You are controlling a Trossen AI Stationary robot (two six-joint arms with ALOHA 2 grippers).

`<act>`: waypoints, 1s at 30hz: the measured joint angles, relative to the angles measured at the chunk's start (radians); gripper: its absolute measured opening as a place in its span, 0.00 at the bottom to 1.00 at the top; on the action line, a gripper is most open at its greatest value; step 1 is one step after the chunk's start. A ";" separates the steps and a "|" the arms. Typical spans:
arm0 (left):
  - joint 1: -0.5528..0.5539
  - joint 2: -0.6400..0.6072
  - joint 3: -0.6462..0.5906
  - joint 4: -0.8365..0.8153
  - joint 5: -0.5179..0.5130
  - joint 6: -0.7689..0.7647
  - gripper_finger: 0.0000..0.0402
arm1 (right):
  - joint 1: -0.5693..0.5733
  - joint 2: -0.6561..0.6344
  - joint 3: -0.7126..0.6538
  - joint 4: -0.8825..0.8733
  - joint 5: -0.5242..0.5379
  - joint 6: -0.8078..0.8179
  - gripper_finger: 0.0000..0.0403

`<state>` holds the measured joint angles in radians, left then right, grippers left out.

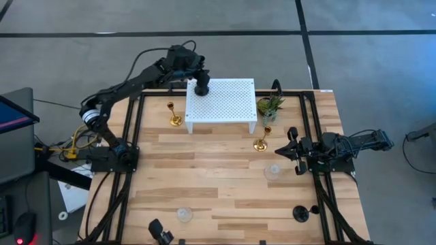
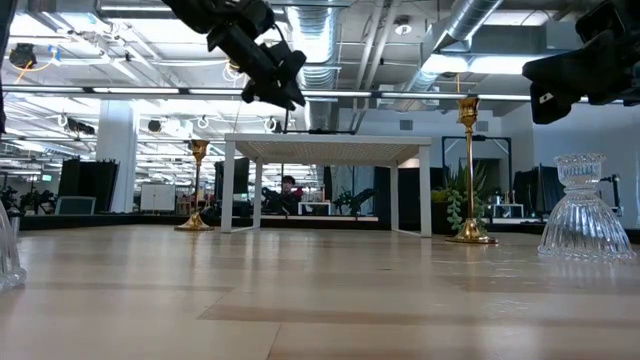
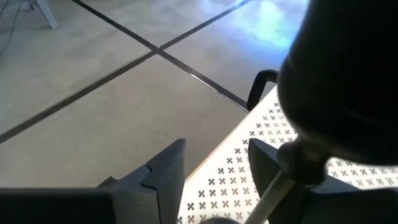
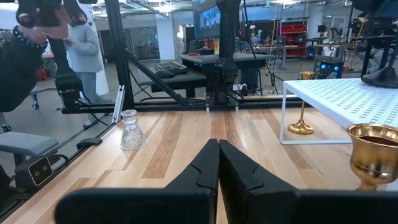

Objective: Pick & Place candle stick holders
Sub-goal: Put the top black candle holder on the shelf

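Left gripper (image 1: 201,87) sits over the far left corner of the white perforated stand (image 1: 228,102), fingers apart, a black candle stick holder (image 1: 201,89) on the stand right at them. In the left wrist view that black holder (image 3: 339,93) fills the upper right of the frame, its stem running down beside one finger (image 3: 158,180); can't tell if either finger touches it.

Right gripper (image 1: 291,144) rests near the table's right edge, about mid-depth, fingers pressed together, holding nothing (right wrist view shows the fingers (image 4: 208,168) closed flat against each other).

Other holders on the wooden table (image 1: 225,184):
- gold holder (image 1: 174,116) just beside the stand's left side
- second gold holder (image 1: 261,139) near the stand's front right leg, just left of the right gripper
- clear glass holder (image 1: 273,169) toward the right edge, in front of the right gripper
- second clear glass holder (image 1: 184,215) near the front edge, left of centre
- second black holder (image 1: 300,214) near the front right corner

Small green potted plant (image 1: 270,106) stands just beside the stand's right side, near the far edge.

Low view: left gripper (image 2: 262,62) hangs above the stand (image 2: 330,150); gold holders (image 2: 197,190) (image 2: 468,170) either side of it.

Right wrist view also catches a person (image 4: 81,43) standing beyond the table.
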<state>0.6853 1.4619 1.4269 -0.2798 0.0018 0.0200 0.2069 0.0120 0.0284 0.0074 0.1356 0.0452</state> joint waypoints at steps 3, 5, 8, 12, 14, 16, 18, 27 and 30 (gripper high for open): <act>-0.006 -0.021 -0.001 -0.001 0.014 0.000 0.46 | 0.000 0.000 0.000 0.000 0.000 0.000 0.00; -0.011 -0.042 -0.001 -0.001 0.014 0.001 0.47 | 0.000 0.000 0.000 0.000 0.000 0.000 0.00; -0.012 -0.069 -0.001 -0.006 0.015 0.001 0.48 | 0.000 0.000 0.000 0.000 0.000 0.000 0.00; -0.011 -0.100 -0.001 -0.039 0.014 0.001 0.51 | 0.000 0.000 0.000 0.000 0.000 0.000 0.00; -0.013 -0.111 -0.001 -0.059 0.015 0.001 0.53 | 0.000 0.000 0.000 0.000 0.000 0.000 0.00; -0.019 -0.118 -0.001 -0.084 0.029 0.001 0.54 | 0.000 0.000 0.000 0.000 0.000 0.000 0.00; -0.024 -0.129 -0.001 -0.106 0.052 0.001 0.55 | 0.000 0.000 0.000 0.000 -0.001 0.000 0.00; -0.043 -0.206 -0.001 -0.142 0.059 0.050 0.55 | 0.000 0.000 0.000 0.000 -0.003 0.000 0.00; -0.043 -0.241 0.000 -0.194 0.059 0.050 0.55 | 0.000 0.000 0.000 -0.001 -0.003 0.000 0.00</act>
<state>0.6422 1.2209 1.4265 -0.4743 0.0608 0.0700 0.2067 0.0120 0.0284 0.0068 0.1322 0.0452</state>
